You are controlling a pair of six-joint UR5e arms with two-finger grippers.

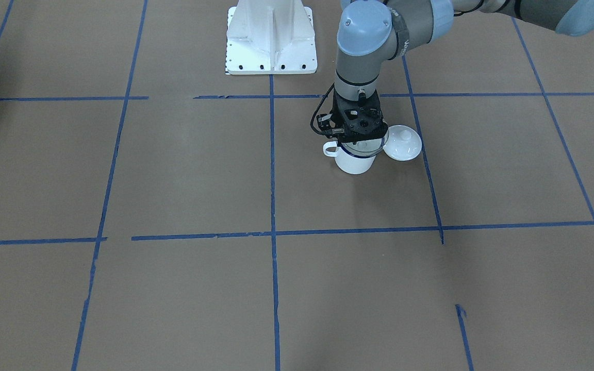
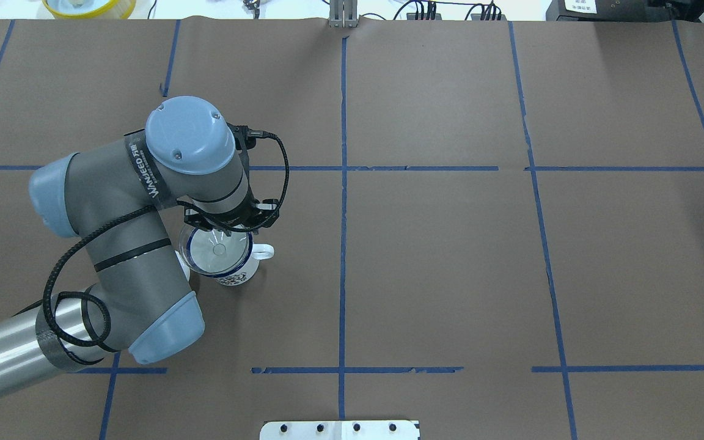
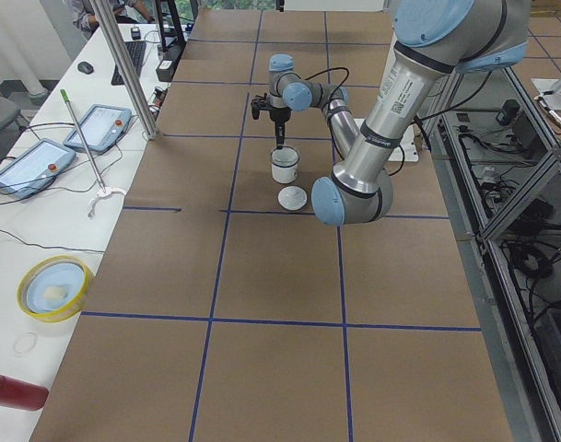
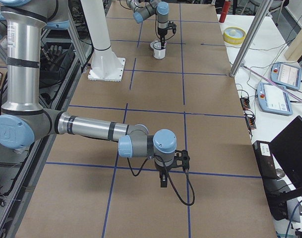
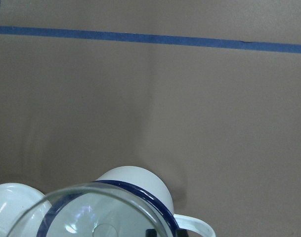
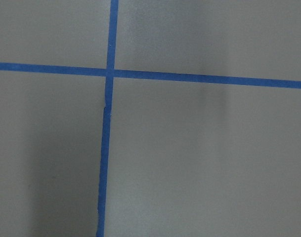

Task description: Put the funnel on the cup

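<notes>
The white cup (image 1: 353, 164) with a dark blue rim and loop handle stands left of the table's middle in the overhead view (image 2: 236, 276). The clear funnel (image 2: 217, 249) sits at the cup's mouth, spout down inside, its wide rim a little above the cup's rim (image 5: 91, 212). My left gripper (image 2: 225, 227) points straight down over the far side of the cup and is opening to let go of the funnel's rim (image 1: 366, 148). My right gripper (image 4: 163, 181) hangs low over bare table far from the cup; I cannot tell whether it is open or shut.
A round white knobbed lid (image 1: 402, 142) lies on the table right beside the cup. The white arm base (image 1: 271, 41) stands behind. Blue tape lines cross the brown table. Tablets and a yellow bowl (image 3: 50, 287) lie off the far edge.
</notes>
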